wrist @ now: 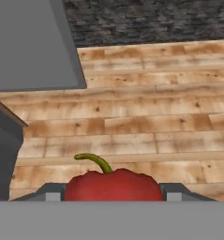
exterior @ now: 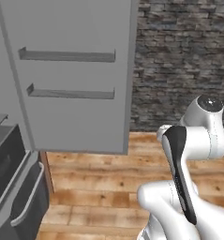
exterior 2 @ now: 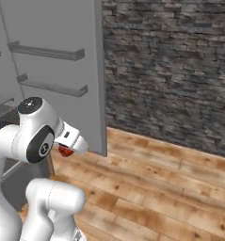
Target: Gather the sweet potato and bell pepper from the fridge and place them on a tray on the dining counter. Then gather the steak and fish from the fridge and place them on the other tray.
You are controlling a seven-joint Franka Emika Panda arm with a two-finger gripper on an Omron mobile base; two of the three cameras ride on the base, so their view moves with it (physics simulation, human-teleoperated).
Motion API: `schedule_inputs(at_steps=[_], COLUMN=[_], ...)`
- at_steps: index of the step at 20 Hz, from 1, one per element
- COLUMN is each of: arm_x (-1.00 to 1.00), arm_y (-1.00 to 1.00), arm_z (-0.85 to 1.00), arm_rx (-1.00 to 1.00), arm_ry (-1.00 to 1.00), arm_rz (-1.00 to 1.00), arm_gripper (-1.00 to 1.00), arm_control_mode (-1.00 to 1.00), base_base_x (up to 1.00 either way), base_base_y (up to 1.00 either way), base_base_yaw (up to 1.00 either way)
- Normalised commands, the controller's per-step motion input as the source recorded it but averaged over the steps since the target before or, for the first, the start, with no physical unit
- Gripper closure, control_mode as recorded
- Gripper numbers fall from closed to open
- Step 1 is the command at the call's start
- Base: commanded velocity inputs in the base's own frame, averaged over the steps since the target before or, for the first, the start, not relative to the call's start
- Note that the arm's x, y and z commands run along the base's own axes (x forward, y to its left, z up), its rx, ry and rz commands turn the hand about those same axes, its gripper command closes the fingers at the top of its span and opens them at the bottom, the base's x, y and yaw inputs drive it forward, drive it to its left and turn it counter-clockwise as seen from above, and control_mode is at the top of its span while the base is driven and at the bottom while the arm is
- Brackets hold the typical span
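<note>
Hand view: the two-finger gripper is clamping a glossy red bell pepper with a curled green stem, its dark fingertips pressing in from either side above the plank floor. In the right base view the pepper is peeking out beneath the white hand, just beside the near edge of the open grey fridge door with its two shelf rails. Judging by this, the task is sitting in its first stage: the pepper is out of the fridge but not yet on a tray. The door is standing closest to the arm, with a dark appliance with a grey bar handle at left; the wooden floor and the far rough stone wall are lying open to the right.
</note>
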Motion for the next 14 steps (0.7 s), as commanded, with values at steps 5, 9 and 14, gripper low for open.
schedule_inputs(at_steps=[5, 9, 14], arm_x=[0.0, 0.0, 0.0], arm_y=[0.0, 0.0, 0.0], arm_z=[0.0, 0.0, 0.0], arm_rx=[0.0, 0.0, 0.0], arm_ry=[0.0, 0.0, 0.0], arm_rz=[0.0, 0.0, 0.0], arm_gripper=[1.0, 1.0, 1.0], arm_control_mode=[1.0, 1.0, 1.0], base_base_x=[-0.78, -0.76, -0.73], base_base_y=[0.2, 0.17, 0.15], base_base_yaw=[-0.59, -0.59, -0.59])
